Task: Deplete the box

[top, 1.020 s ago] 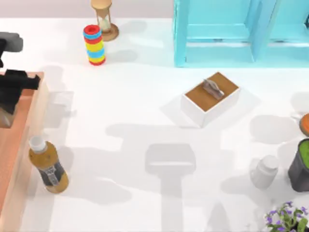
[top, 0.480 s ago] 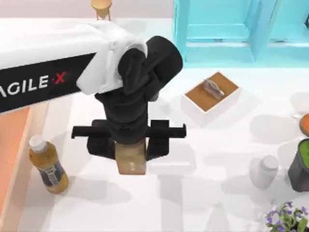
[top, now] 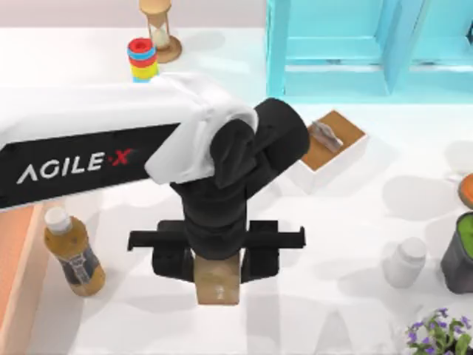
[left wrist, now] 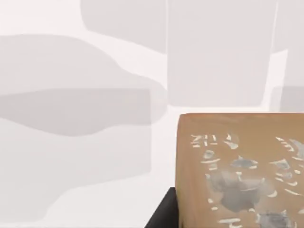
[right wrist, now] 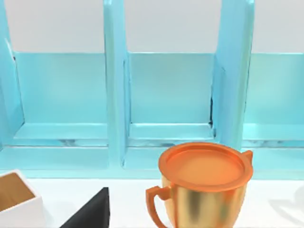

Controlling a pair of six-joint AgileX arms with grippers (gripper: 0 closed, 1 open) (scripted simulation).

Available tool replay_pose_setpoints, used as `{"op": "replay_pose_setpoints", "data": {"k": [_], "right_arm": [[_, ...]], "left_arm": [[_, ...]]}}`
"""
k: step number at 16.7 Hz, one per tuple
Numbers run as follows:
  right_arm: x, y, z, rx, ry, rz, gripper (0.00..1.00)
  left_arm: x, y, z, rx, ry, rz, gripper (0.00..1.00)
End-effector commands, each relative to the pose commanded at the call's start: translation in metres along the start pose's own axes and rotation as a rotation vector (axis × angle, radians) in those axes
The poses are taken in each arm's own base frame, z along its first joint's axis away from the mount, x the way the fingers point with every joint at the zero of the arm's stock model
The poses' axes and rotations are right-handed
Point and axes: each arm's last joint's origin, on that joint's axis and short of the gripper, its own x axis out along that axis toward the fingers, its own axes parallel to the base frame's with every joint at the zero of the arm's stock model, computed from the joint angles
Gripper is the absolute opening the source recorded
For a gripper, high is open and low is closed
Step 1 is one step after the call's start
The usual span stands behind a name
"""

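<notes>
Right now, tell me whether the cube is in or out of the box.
Out: the left gripper holds the cube over the white table, right of the box.

Juice bottle (top: 72,251) near the left edge — white jar (top: 405,262) right, teal shelf (top: 369,48) behind.

My left pincer (top: 218,260) grips a small tan wooden cube (top: 218,282) above the white bench (top: 355,222) (right of the amber bottle (top: 72,253)).
</notes>
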Motion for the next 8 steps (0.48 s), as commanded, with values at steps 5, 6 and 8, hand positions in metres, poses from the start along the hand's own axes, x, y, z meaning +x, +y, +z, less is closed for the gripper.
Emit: {"op": "replay_pose_setpoints", "data": {"k": [5,6,8], "right_arm": [[0.000,0.000,0.000,0.000,0.000,0.000,1.00],[0.000,0.000,0.000,0.000,0.000,0.000,1.00],[0.000,0.000,0.000,0.000,0.000,0.000,1.00]], "left_arm": [[0.022,0.001,0.001,-0.011,0.012,0.009,0.00],[0.028,0.001,0.000,-0.009,0.012,0.009,0.00],[0.040,0.000,-0.001,-0.003,0.008,0.006,0.00]]}}
